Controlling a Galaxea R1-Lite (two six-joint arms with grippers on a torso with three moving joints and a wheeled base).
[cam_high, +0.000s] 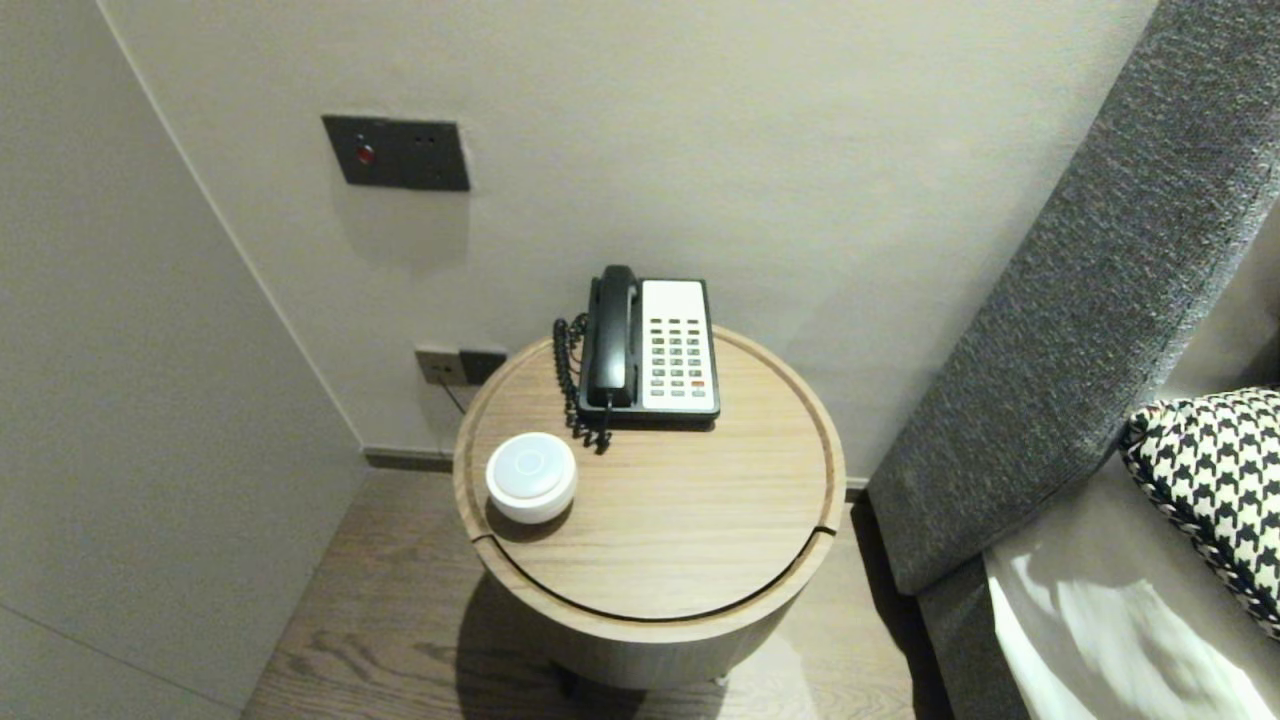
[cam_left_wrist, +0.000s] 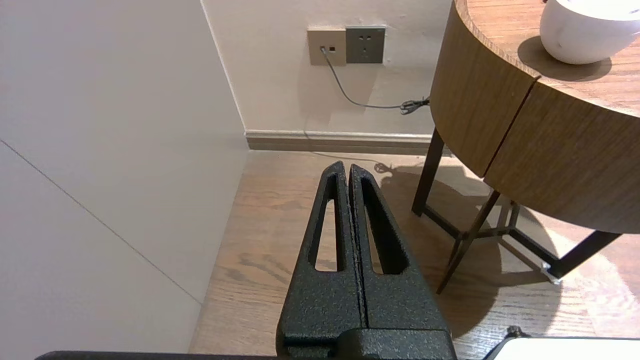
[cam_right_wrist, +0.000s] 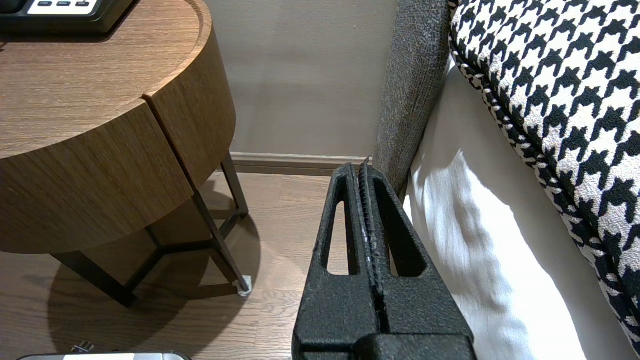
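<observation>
The left gripper (cam_left_wrist: 348, 167), closed tight on nothing, hangs low over the floor (cam_left_wrist: 280, 225) beside the round wooden surface (cam_high: 690, 530). The right gripper (cam_right_wrist: 361, 169), also closed and empty, sits between that surface and the bed (cam_right_wrist: 465, 235). A white domed device (cam_high: 531, 477) stands near the surface's left edge, apart from the telephone (cam_high: 655, 345). It looks light, hard-shelled and smooth, probably slippery, so a hold across its rounded sides seems safest.
</observation>
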